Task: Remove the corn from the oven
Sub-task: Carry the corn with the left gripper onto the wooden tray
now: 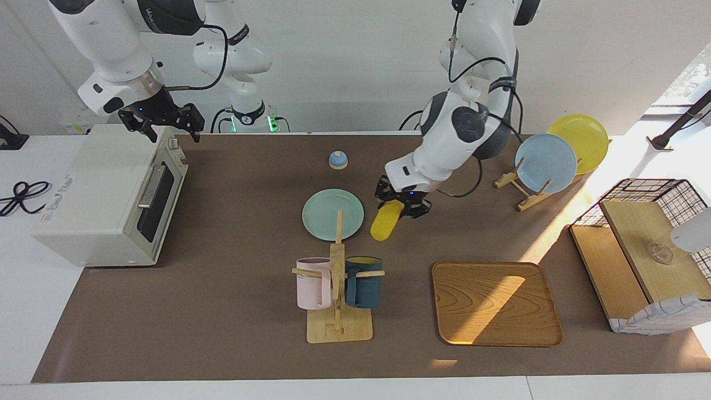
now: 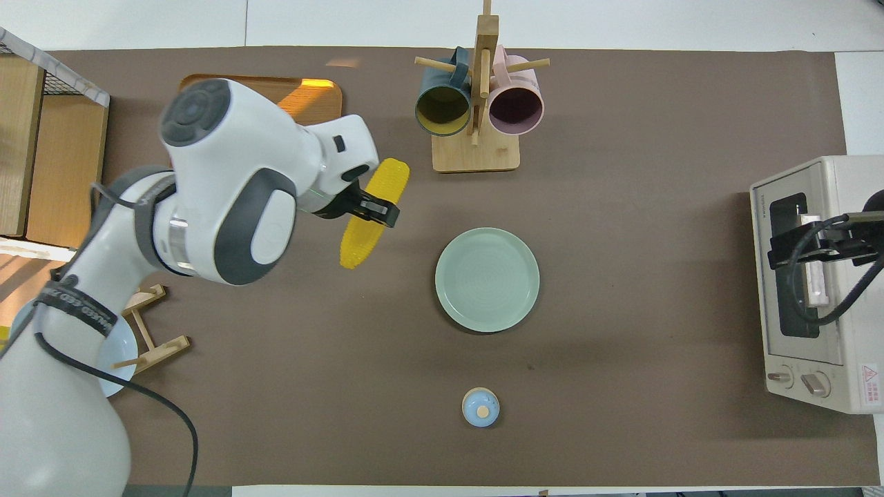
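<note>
Corn [image 1: 387, 220] already out of the oven [image 1: 105, 194], pinched across its middle by the jaws of the left gripper [image 1: 403, 204], hanging tilted over bare tabletop [image 1: 233, 311] just beside the green plate [image 1: 333, 214], toward the left arm's end from it. Probably light and stiff, judging by the smooth moulded look; likely slippery at the tapered ends, so best gripped across the thick middle, where a hold gives least swing. Held near the middle here, so less liable to pivot in the jaws on a quick move. Right gripper [image 1: 164, 123] waiting above the top edge of the oven, jaws spread, nothing between them. Oven door apparently closed. From the facing view: the cob's lower tip well clear of the tabletop, and the corn's height against the plate. From the overhead view: the cob's full length and ribbed surface, one black finger [image 2: 373, 209] crossing it near mid-length, and its slant from the wooden tray [image 2: 314, 93] end toward the robots; also the oven's window and knobs, also seen at a slant from across the table. Mug rack [image 1: 336, 289] farther from the robots than the plate.
</note>
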Robot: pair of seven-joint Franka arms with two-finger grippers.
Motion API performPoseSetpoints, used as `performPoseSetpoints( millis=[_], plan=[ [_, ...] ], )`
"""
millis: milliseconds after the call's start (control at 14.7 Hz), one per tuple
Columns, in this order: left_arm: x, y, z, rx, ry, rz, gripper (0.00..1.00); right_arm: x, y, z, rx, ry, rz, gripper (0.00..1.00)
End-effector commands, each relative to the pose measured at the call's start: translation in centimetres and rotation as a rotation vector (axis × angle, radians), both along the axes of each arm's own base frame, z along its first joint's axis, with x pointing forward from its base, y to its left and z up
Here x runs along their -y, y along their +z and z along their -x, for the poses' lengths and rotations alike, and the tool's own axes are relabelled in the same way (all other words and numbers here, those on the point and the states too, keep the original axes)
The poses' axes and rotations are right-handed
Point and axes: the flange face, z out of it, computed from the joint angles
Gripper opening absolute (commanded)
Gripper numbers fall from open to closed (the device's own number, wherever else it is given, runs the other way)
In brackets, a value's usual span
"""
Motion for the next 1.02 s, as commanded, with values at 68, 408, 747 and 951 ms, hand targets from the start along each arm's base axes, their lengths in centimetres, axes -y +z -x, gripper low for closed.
performPoseSetpoints(
  millis=[68,408,747,951],
  plan=[
    [-8.0,0.6,-4.5,0.003,0.21,-0.024,0.0,1.0,0.2,-0.8,-0.01,-0.005,-0.031,1.0],
    [-13.5,-2.3,-12.4,0.063,0.335,-0.091,0.0,0.3,0.7,-1.1,-0.017,0.009,-0.021,1.0],
    [-16.3,-8.7,-16.6,0.186,0.464,-0.108,0.0,0.7,0.4,-1.1,-0.029,0.004,-0.019,1.0],
    [-16.6,-11.0,-15.7,0.179,0.479,-0.121,0.0,1.0,0.2,-0.9,-0.035,-0.01,-0.023,1.0]
  ],
)
